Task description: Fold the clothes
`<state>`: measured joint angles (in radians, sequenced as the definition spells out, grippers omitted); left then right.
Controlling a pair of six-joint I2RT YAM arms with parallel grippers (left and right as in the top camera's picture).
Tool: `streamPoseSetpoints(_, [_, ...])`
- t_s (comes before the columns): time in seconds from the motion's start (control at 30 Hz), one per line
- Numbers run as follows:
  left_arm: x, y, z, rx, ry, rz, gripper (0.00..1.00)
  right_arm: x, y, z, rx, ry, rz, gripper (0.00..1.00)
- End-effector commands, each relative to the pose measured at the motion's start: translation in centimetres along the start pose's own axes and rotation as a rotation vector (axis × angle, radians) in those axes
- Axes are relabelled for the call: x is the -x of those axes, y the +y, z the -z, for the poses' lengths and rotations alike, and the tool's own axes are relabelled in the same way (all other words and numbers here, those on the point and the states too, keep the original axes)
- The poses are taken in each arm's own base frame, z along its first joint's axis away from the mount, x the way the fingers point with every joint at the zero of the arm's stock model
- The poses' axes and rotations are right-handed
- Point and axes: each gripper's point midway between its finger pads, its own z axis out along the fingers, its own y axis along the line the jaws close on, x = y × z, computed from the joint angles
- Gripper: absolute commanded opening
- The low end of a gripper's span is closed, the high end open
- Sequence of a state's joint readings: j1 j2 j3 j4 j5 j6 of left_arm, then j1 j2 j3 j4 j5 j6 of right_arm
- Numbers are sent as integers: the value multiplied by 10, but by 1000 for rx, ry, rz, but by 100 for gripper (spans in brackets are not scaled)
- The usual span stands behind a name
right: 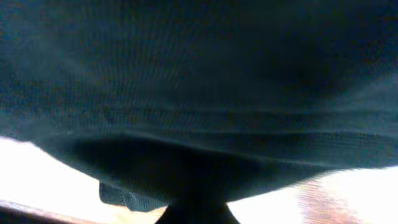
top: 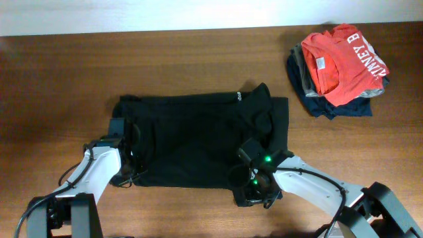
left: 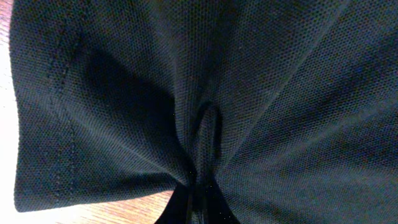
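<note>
Editor: Shirt first — where does it lie?

Photographer: Black T-shirt (top: 192,139) spread across the middle of the wooden desk (top: 59,79), seen from overhead, mostly flat but creased, with a small white mark (top: 236,97) on its far edge.

Editor: And the two hands?

Photographer: Left hand (top: 125,173) at the shirt's near left corner, right hand (top: 254,192) at its near right corner, both down on the cloth, the left arm (top: 99,165) and right arm (top: 310,188) reaching in from the desk's near edge. A green light (top: 268,158) glows at the right wrist.

Editor: Closed or apart?

Photographer: Left wrist camera shows the black T-shirt (left: 249,74) gathered into a tight fan of folds that runs down into the left hand (left: 200,202), whose jaws are pressed together on the fabric; a stitched hem (left: 62,124) runs down the left of that view, with a sliver of desk below it. Right wrist view is blurred: the black T-shirt (right: 199,74) hangs across the frame, its lower edge clear of the bright desk, and the right hand (right: 198,214) shows only as a dark shape at the bottom, closed on the cloth.

Editor: Anything else on the desk?

Photographer: Red-orange shirt (top: 340,59) with white lettering tops a pile of grey and navy folded garments (top: 330,106) at the far right corner, well apart from the black one.
</note>
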<state>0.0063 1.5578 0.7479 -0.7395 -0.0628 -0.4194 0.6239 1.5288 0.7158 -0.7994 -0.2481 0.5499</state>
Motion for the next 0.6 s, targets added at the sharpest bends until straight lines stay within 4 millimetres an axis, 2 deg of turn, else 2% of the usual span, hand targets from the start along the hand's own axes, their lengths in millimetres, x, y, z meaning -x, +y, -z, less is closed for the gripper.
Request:
streamPoseSetpoints(0.0, [-5,10,-5,51,21,2,1,12,-10,14,-10,-22,-47,4])
streamPoseSetpoints(0.1, [-2,9,6,57,35,-3,1,13,-17,31,-13,-16,-51,4])
streamPoseSetpoints(0.27, [6,7,33,58,40,-30,1,12,-18,71,12,-62,-52,4])
streamPoseSetpoints(0.4, [15,5,58,35,-14,-29,0,3,-14,103,36,-116,-47,4])
streamPoseSetpoints(0.57, [17,6,82,4,-88,-45,1,-15,-18,116,36,-112,-71,4])
